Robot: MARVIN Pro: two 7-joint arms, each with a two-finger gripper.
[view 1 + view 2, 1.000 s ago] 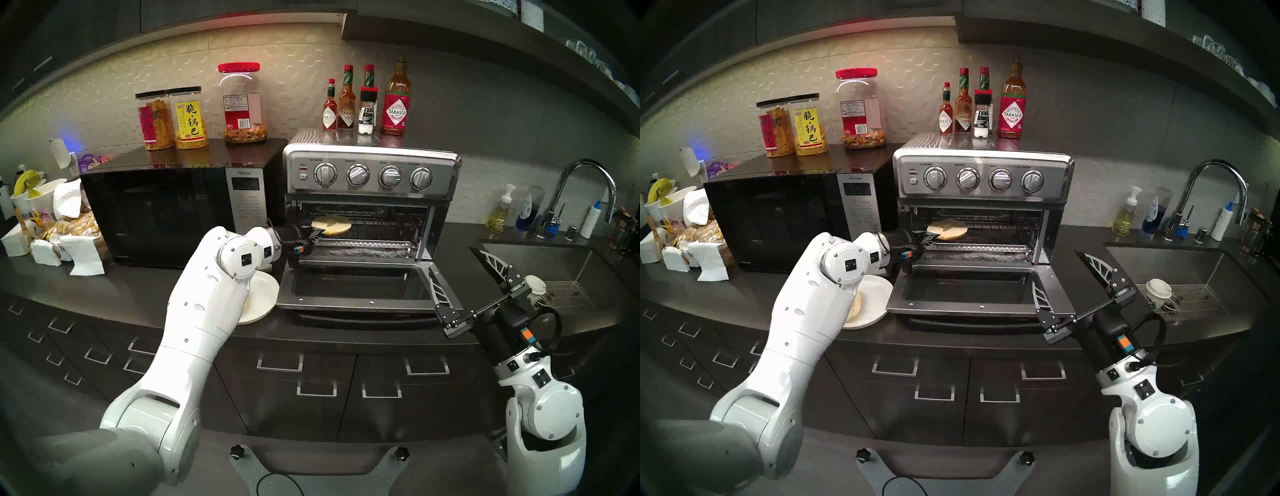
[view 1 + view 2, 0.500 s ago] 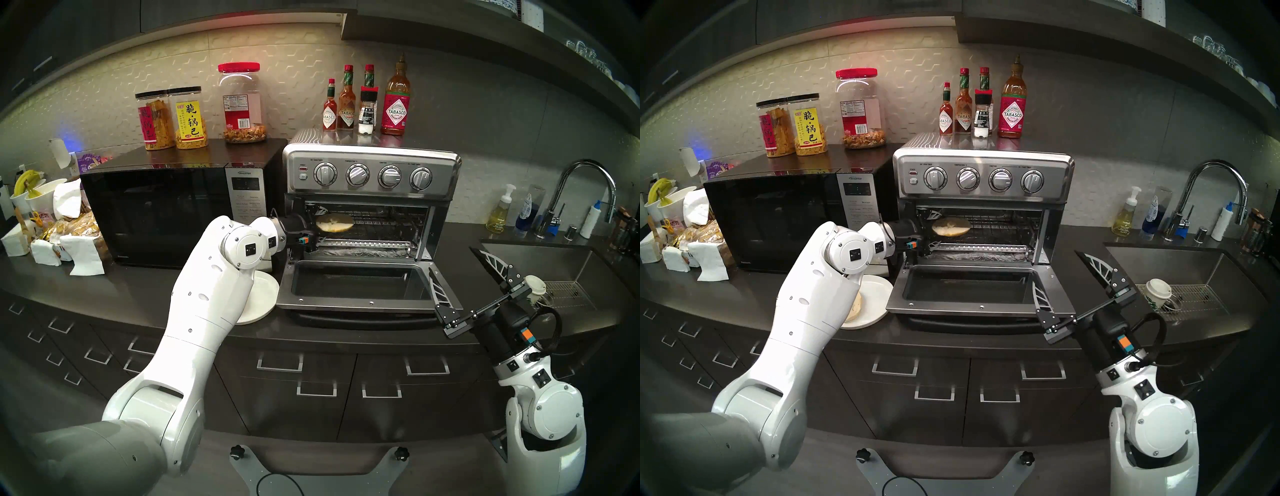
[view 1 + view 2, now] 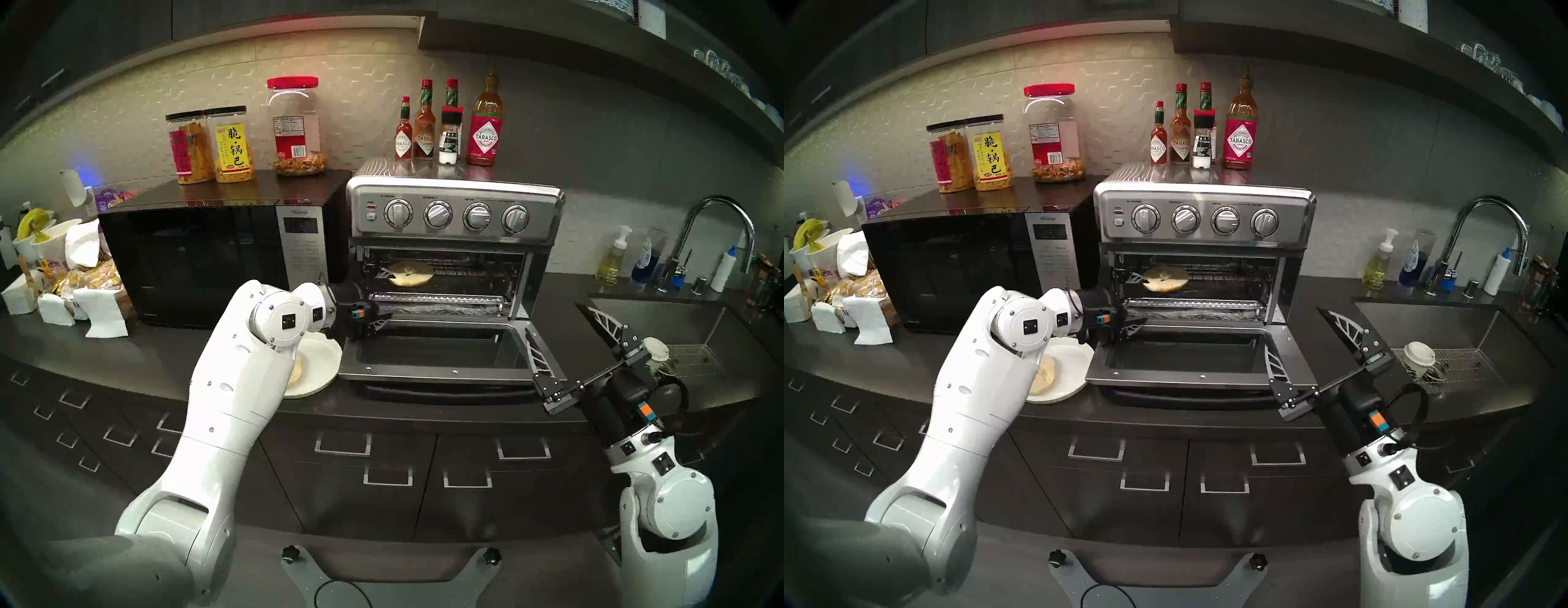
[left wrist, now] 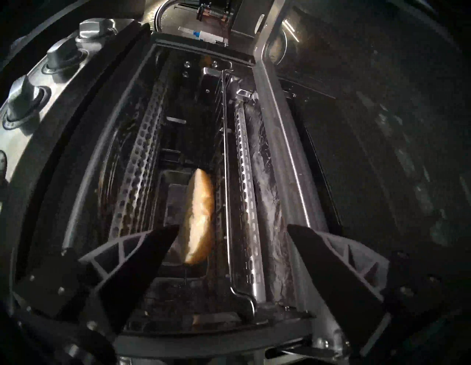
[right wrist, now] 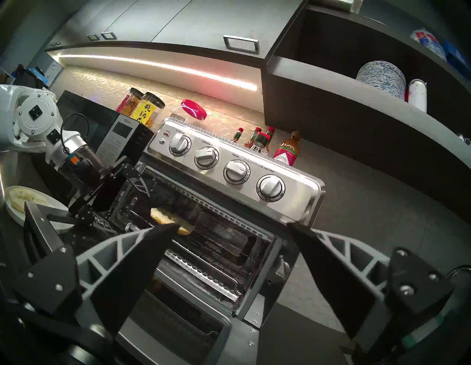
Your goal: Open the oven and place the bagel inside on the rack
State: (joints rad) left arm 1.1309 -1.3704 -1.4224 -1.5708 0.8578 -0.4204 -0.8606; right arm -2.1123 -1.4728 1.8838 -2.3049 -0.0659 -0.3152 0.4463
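Note:
The stainless oven [image 3: 454,212] stands with its glass door [image 3: 432,352] dropped flat. One bagel half [image 3: 410,273] [image 3: 1165,278] [image 4: 200,216] lies free on the wire rack [image 3: 466,280] at the left of the cavity. The other half [image 3: 1043,373] rests on the white plate [image 3: 1072,361], partly hidden by my left arm. At the oven's left mouth my left gripper [image 3: 384,297] [image 4: 233,226] is open, one finger level with the bagel, the other lower, holding nothing. My right gripper [image 3: 553,317] [image 5: 232,225] hangs open and empty beside the door's right corner.
A black microwave [image 3: 191,263] with snack jars on top stands left of the oven. Sauce bottles [image 3: 445,127] line the oven's top. A foil-lined tray [image 3: 441,308] sits below the rack. To the right are the sink [image 3: 662,322], a paper cup [image 3: 1418,354] and faucet.
My left gripper was shut on the bagel half's edge; it has opened and left the half on the rack. The wrist has drawn back left and dropped a little. The right arm is still.

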